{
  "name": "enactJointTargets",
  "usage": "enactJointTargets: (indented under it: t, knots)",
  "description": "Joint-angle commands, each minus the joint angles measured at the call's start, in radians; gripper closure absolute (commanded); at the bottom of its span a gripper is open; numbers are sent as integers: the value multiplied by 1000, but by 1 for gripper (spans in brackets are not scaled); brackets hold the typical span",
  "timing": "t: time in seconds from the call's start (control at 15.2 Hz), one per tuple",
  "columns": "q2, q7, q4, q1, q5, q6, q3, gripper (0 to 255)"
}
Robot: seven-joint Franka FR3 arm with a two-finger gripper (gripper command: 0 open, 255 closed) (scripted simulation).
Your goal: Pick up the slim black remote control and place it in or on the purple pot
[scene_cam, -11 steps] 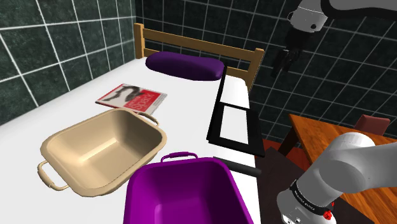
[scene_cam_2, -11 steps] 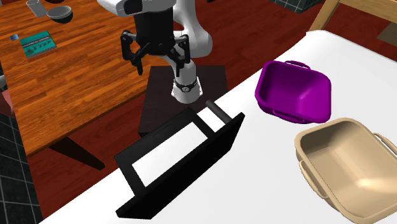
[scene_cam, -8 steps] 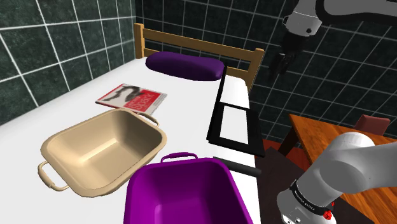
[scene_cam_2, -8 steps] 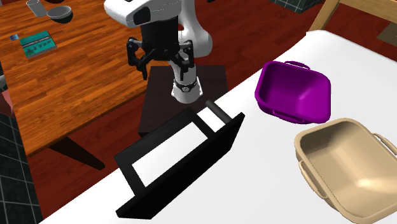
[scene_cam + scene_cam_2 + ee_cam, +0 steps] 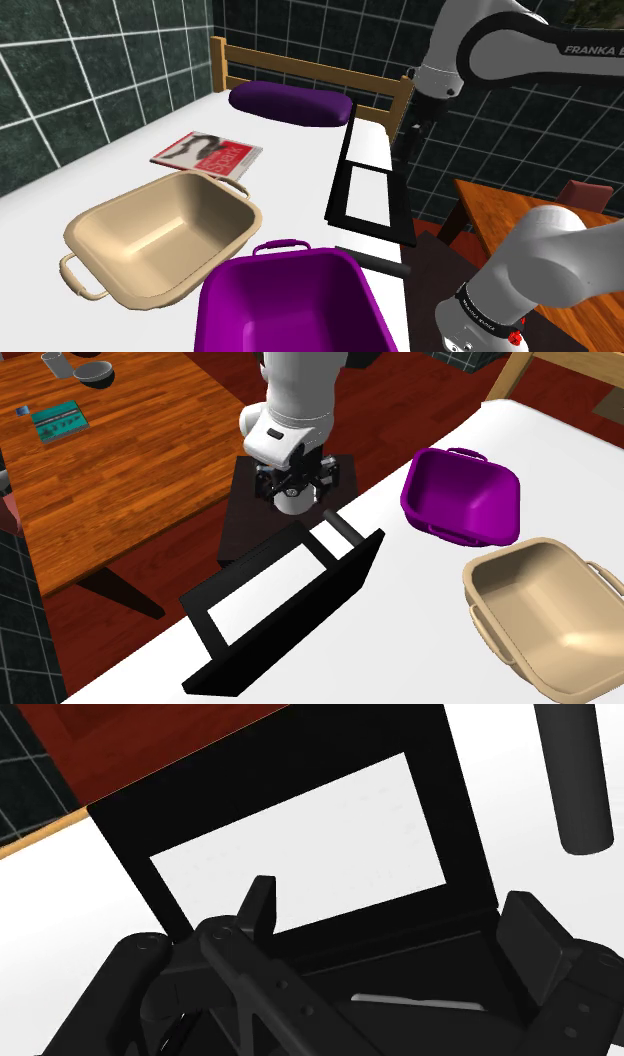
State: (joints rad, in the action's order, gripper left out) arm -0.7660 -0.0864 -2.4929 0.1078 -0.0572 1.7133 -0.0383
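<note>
While the black gripper [image 5: 296, 490] hangs with its fingers [image 5: 262, 907] spread wide and clasping nothing, the slim dark remote [image 5: 338, 530] lies flat at the edge of the white bed [image 5: 420, 642], between a black rectangular frame [image 5: 352, 580] and the purple pot [image 5: 465, 492] (neither finger touches it). From the second exterior view, the gripper sits near the remote's end but apart from it, over the dark stand beside a wooden table [image 5: 100, 472]. Along the hand's own camera, the frame [image 5: 460, 814] lies beneath the open fingers and the remote [image 5: 575, 774] rests off beyond one of them, not between them. In the shoulder view the gripper [image 5: 404, 158] hovers at the frame's [image 5: 342, 172] outer side, and the remote [image 5: 372, 262] shows just past the purple pot's [image 5: 232, 288] rim. A beige tub [image 5: 150, 235] stands beside that pot, with a magazine [image 5: 208, 152] and a purple pillow [image 5: 290, 103] farther up the bed.
</note>
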Motion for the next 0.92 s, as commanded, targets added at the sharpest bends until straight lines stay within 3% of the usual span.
enactJointTargets:
  t: [0.0,0.86]
  knots:
    - [18,-7,-37,27,17,31,-18,0]
    - [173,-68,-250,219,142,255,-138,0]
